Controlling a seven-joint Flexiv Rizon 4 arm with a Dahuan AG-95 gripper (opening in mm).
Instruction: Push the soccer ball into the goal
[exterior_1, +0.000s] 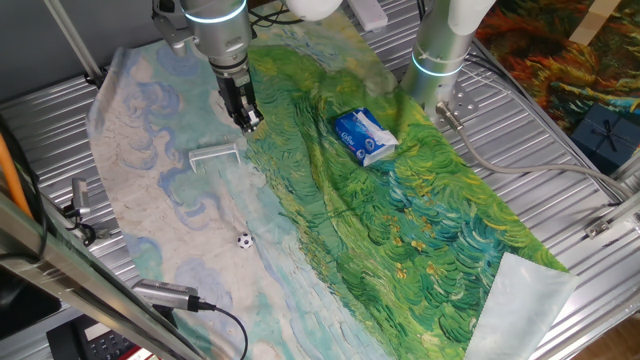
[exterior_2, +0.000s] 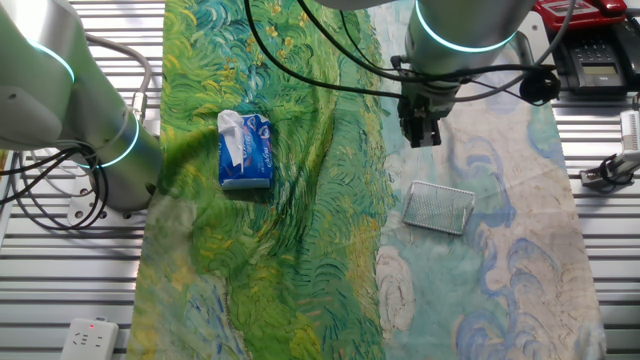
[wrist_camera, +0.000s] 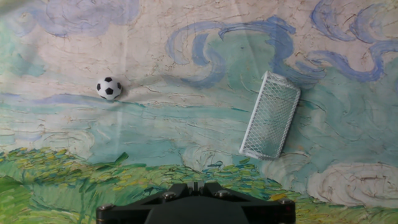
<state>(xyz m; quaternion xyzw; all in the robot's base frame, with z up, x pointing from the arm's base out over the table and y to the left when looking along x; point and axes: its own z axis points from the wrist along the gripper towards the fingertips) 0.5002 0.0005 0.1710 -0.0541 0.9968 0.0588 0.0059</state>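
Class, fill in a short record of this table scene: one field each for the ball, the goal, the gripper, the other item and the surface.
ball: soccer ball alone on the pale part of the cloth, apart from the goal
goal: goal small whitish mesh frame, nothing inside
gripper: gripper raised above the cloth, holding nothing, on the green side of the gap between ball and goal
other item: blue packet on the green part
surface: painted cloth over the table

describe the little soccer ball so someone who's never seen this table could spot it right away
Start at the painted cloth covering the table and go to its pale, cloudy blue-and-cream half. There lies a low white mesh goal frame; the tiny white ball with black patches sits alone, apart from it. It is the only round thing, far smaller than the blue-and-white tissue packet.
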